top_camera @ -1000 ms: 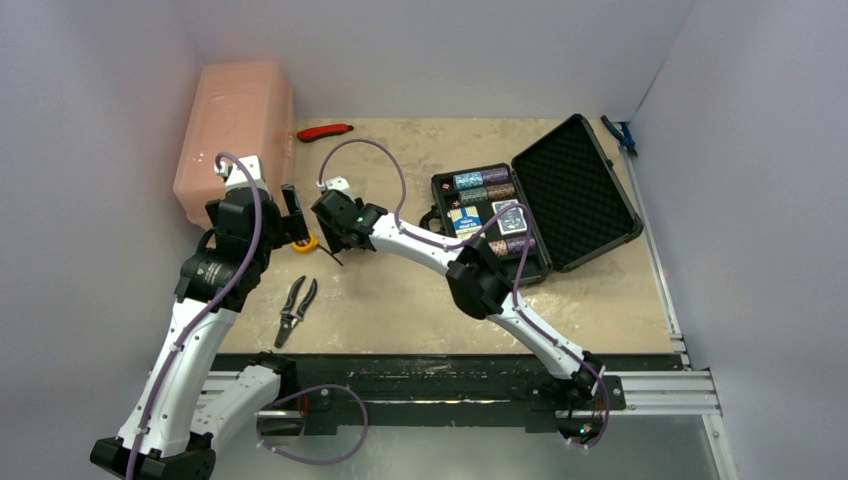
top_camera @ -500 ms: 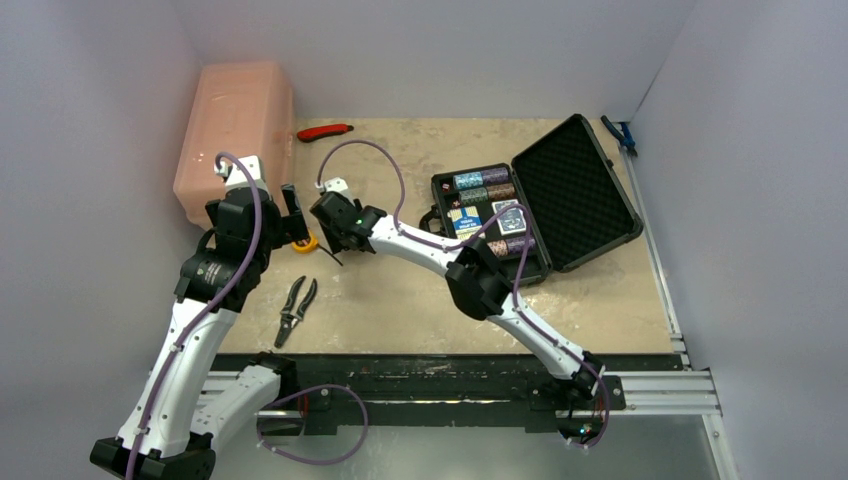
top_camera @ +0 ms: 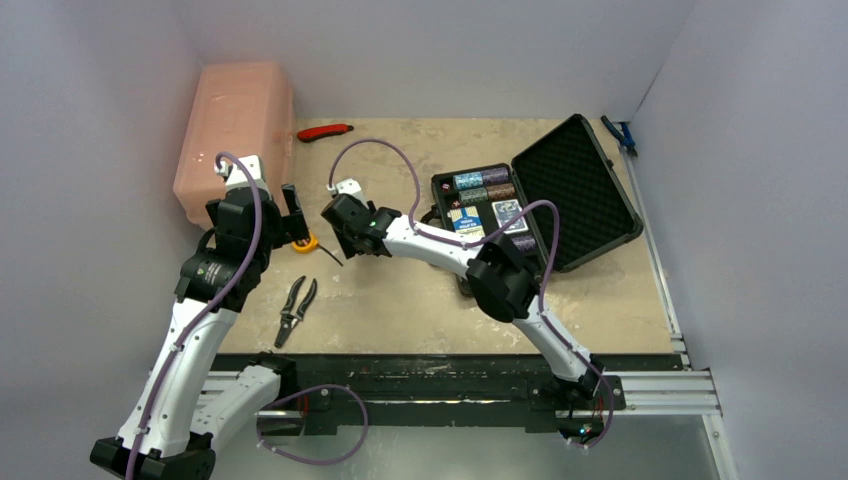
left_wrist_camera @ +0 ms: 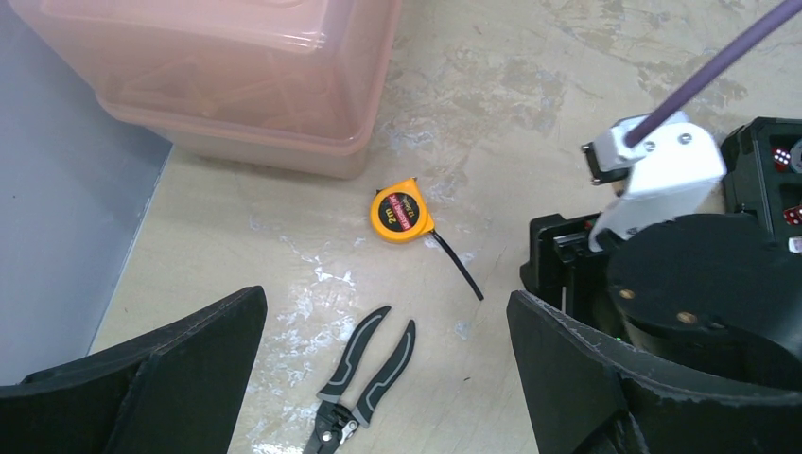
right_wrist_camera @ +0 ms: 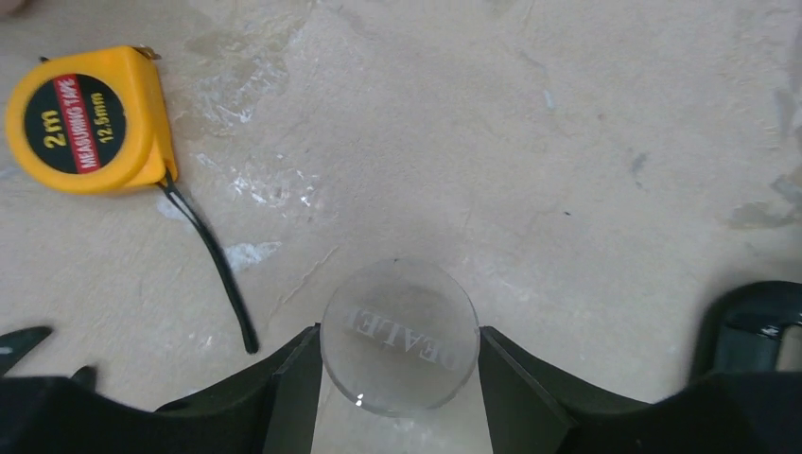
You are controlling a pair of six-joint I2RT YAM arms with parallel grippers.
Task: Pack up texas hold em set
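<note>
The black briefcase lies open at the right of the table, foam lid up, with chip rows and blue-backed card decks inside. My right gripper is shut on a clear round disc marked DEALER, held just above the table left of the case; in the top view it sits mid-table. My left gripper is open and empty, above the pliers. A corner of the case with red dice shows in the left wrist view.
A yellow tape measure with a black strap lies left of the right gripper, also in the top view. Black-handled pliers lie near the front. A pink bin stands back left, a red knife beside it.
My right arm has shifted to the right, toward the case, with the disc in its jaws; its elbow now covers more of the case. The left arm has not moved.
</note>
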